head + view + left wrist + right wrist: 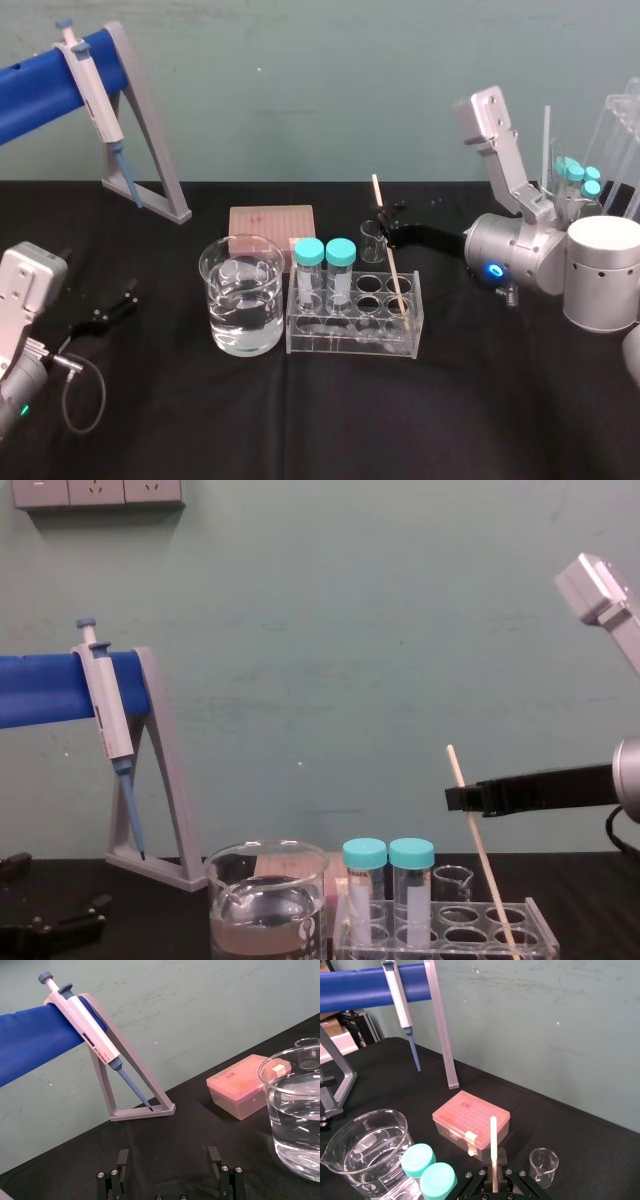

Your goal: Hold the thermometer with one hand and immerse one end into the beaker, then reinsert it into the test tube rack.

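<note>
Black tabletop (300, 430): right gripper (386, 228) pinches the thermometer (394, 272) just below its top, lower end in the test tube rack (352, 340); left gripper (168, 1157) spread, near left.

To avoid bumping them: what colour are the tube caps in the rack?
Teal caps, clearest in the head view.

Beaker (242, 300) left of rack (352, 342) holding thermometer (397, 275)

Cream thermometer (397, 275), teal tube caps (325, 251), clear rack (355, 342), pink tip box (272, 220), black tablecloth (300, 430), blue stand bar (40, 95)
</note>
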{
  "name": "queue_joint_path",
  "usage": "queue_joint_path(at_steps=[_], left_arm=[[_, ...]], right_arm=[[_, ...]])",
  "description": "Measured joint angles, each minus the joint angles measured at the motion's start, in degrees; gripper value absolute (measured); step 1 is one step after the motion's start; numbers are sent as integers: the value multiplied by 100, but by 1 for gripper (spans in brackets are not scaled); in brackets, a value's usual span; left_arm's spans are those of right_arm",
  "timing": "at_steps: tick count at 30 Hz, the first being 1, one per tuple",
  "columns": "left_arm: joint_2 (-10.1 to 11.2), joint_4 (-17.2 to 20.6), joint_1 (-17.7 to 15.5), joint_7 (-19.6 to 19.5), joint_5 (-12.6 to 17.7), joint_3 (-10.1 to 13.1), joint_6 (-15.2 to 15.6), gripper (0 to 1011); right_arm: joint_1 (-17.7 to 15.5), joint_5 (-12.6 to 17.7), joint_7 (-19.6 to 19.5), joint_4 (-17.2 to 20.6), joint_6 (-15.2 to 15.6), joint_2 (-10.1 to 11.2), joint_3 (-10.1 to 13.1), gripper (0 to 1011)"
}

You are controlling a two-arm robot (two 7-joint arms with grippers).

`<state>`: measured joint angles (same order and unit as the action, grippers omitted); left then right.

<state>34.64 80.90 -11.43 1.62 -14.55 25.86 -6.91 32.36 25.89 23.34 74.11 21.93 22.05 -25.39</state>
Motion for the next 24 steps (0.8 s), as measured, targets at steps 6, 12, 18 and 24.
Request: queue_joint_path(at_steps=[6,12,18,24], left_arm=[[0,0,0,0,0,0,0,1004],[0,0,0,0,0,0,0,1004],[0,0,0,0,1,0,0,1004],[0,0,0,0,0,0,0,1004]], right_arm=[[-113,81,-26,305,-66,104,137,55],[-358,230,-117,883,-282,263,384,55],[-767,368,-179,1791,-787,512,718,55],[-1027,515,-13,2460,-1332,650,849,55]])
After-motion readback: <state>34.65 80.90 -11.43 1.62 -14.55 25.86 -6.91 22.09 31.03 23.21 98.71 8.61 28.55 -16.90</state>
